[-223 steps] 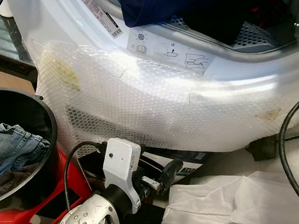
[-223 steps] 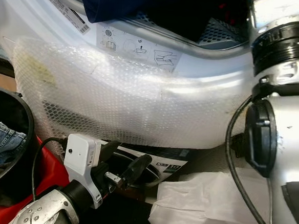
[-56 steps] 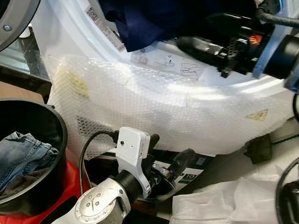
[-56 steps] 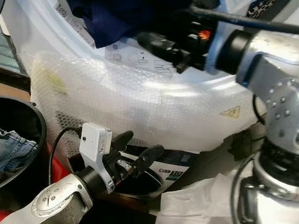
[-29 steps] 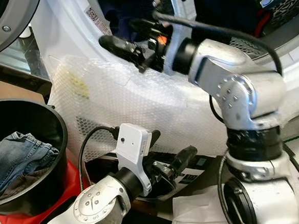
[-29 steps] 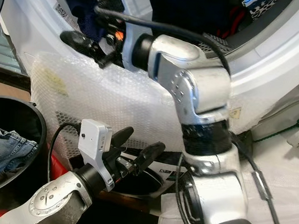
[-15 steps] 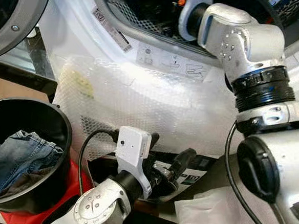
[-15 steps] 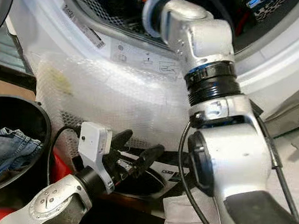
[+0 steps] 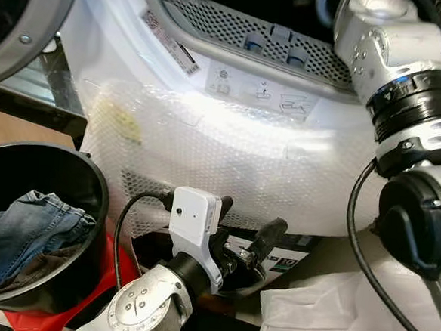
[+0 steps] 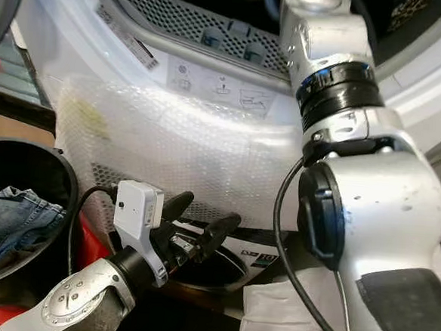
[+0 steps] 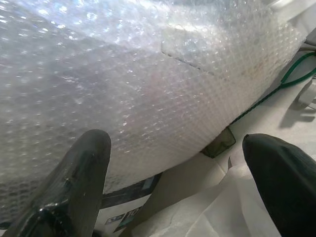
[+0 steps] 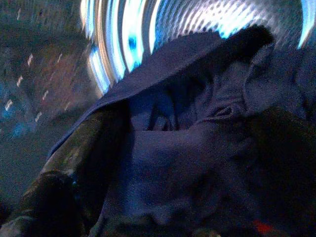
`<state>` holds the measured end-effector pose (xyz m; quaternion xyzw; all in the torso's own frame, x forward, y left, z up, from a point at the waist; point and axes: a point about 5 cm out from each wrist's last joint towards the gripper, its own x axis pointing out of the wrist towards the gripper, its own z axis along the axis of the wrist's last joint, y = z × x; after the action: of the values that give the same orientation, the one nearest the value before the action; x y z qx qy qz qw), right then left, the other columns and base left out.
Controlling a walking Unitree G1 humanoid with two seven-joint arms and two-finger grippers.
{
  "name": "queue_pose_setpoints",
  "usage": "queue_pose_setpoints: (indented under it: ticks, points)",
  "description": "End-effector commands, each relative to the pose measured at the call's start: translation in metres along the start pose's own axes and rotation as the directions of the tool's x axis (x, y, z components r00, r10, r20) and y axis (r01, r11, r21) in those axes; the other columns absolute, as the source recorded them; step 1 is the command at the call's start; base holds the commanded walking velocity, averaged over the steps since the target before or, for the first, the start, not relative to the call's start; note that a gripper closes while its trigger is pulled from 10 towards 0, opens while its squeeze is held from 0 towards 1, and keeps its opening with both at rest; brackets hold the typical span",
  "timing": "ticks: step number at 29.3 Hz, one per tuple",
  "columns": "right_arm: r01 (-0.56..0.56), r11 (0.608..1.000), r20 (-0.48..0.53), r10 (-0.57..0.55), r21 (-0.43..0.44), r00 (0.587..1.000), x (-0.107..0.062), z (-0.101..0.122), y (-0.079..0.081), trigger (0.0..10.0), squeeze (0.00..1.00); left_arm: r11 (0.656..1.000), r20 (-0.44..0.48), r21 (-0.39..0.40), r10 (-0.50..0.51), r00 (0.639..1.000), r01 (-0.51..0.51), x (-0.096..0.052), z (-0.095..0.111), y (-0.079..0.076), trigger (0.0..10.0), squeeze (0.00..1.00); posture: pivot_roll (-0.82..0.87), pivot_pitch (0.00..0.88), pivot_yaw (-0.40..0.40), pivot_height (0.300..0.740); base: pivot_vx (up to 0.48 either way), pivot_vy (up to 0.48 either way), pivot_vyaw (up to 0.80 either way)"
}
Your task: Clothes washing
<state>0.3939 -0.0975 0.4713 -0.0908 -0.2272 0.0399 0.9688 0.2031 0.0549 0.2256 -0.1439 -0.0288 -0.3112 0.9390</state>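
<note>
Dark blue garment now pushed deep into the washer drum

The right arm [image 9: 393, 79] has reached through the washing machine [image 9: 228, 158] opening, and the dark blue garment [image 12: 197, 163] that hung over the rim a moment ago now lies inside the drum, pressed against the right gripper [image 12: 163, 197]; whether its fingers grip the cloth I cannot tell. The left gripper [image 9: 242, 235] hovers low with fingers spread, empty. Jeans [image 9: 26, 231] wait in the black bucket [image 9: 90, 194], likely next.
</note>
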Motion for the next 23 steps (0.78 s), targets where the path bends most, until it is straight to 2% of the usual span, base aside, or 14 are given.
queue_pose_setpoints:
  ticks: [1,3,5,7,9,10,11,12,13,14,18,20,21,23]
  points:
    - [0.064,0.997,0.129,-0.058,-0.046,0.990,0.000,0.026,-0.011,10.0,0.00,1.000,-0.002,-0.005,-0.023,1.000,0.023,-0.002,0.001,-0.006,10.0,0.00,-0.09,0.191,-0.235,0.740,0.000,0.000,0.00]
    - [0.065,0.997,0.158,-0.056,-0.049,0.986,-0.001,0.030,-0.010,10.0,0.00,1.000,-0.002,-0.005,-0.022,1.000,0.022,-0.002,0.001,-0.006,10.0,0.00,-0.09,0.191,-0.235,0.740,0.000,0.000,0.00]
    - [0.072,0.989,0.206,-0.043,-0.131,0.978,-0.001,0.037,-0.007,10.0,0.00,1.000,-0.003,-0.004,-0.021,1.000,0.021,-0.002,0.001,-0.006,10.0,0.00,-0.09,0.190,-0.233,0.740,0.000,0.000,0.00]
    - [0.050,0.985,0.216,-0.013,-0.166,0.976,-0.001,0.038,-0.004,10.0,0.00,1.000,-0.003,-0.004,-0.021,1.000,0.021,-0.001,0.001,-0.005,10.0,0.00,-0.09,0.191,-0.233,0.740,0.000,0.000,0.00]
    - [-0.108,0.952,0.215,0.174,-0.286,0.961,-0.002,0.037,0.016,10.0,0.00,1.000,-0.002,-0.002,-0.017,1.000,0.017,-0.002,0.002,-0.005,10.0,0.00,-0.09,0.193,-0.235,0.740,0.000,0.000,0.00]
    - [-0.108,0.952,0.215,0.174,-0.286,0.961,-0.002,0.037,0.016,10.0,0.00,1.000,-0.002,-0.002,-0.017,1.000,0.017,-0.002,0.002,-0.005,10.0,0.00,-0.09,0.193,-0.235,0.740,0.000,0.000,0.00]
    - [-0.215,0.913,0.203,0.298,-0.348,0.933,-0.004,0.036,0.027,10.0,0.00,1.000,-0.002,-0.002,-0.015,1.000,0.015,-0.002,0.002,-0.005,10.0,0.00,-0.09,0.194,-0.235,0.740,0.000,0.000,0.00]
    - [-0.215,0.913,0.203,0.298,-0.348,0.933,-0.004,0.036,0.027,10.0,0.00,1.000,-0.002,-0.002,-0.015,1.000,0.015,-0.002,0.002,-0.005,10.0,0.00,-0.09,0.194,-0.235,0.740,0.000,0.000,0.00]
    - [-0.286,0.890,0.187,0.368,-0.356,0.911,-0.005,0.034,0.031,10.0,0.00,1.000,-0.002,-0.002,-0.013,1.000,0.013,-0.003,0.001,-0.005,10.0,0.00,-0.09,0.193,-0.237,0.740,0.000,0.000,0.00]
    - [-0.361,0.876,0.190,0.433,-0.321,0.881,-0.007,0.037,0.031,10.0,0.00,1.000,-0.002,-0.003,-0.012,1.000,0.012,-0.002,0.001,-0.005,10.0,0.00,-0.09,0.191,-0.238,0.740,0.000,0.000,0.00]
    - [-0.409,0.867,0.198,0.471,-0.285,0.860,-0.008,0.042,0.025,10.0,0.00,1.000,-0.001,-0.004,-0.010,1.000,0.010,-0.002,0.001,-0.005,10.0,0.00,-0.09,0.191,-0.239,0.740,0.000,0.000,0.00]
    - [-0.488,0.830,0.187,0.542,-0.268,0.819,-0.010,0.047,0.013,10.0,0.00,1.000,0.000,-0.004,-0.009,1.000,0.009,-0.002,0.001,-0.006,10.0,0.00,-0.09,0.190,-0.238,0.740,0.000,0.000,0.00]
    - [-0.548,0.781,0.147,0.605,-0.299,0.782,-0.013,0.046,0.003,10.0,0.00,1.000,0.001,-0.005,-0.010,1.000,0.010,-0.001,0.001,-0.006,10.0,0.00,-0.09,0.190,-0.238,0.740,0.000,0.000,0.00]
    - [-0.559,0.744,0.103,0.629,-0.366,0.770,-0.015,0.043,-0.005,10.0,0.00,1.000,0.001,-0.006,-0.011,1.000,0.011,-0.001,0.001,-0.006,10.0,0.00,-0.09,0.190,-0.238,0.740,0.000,0.000,0.00]
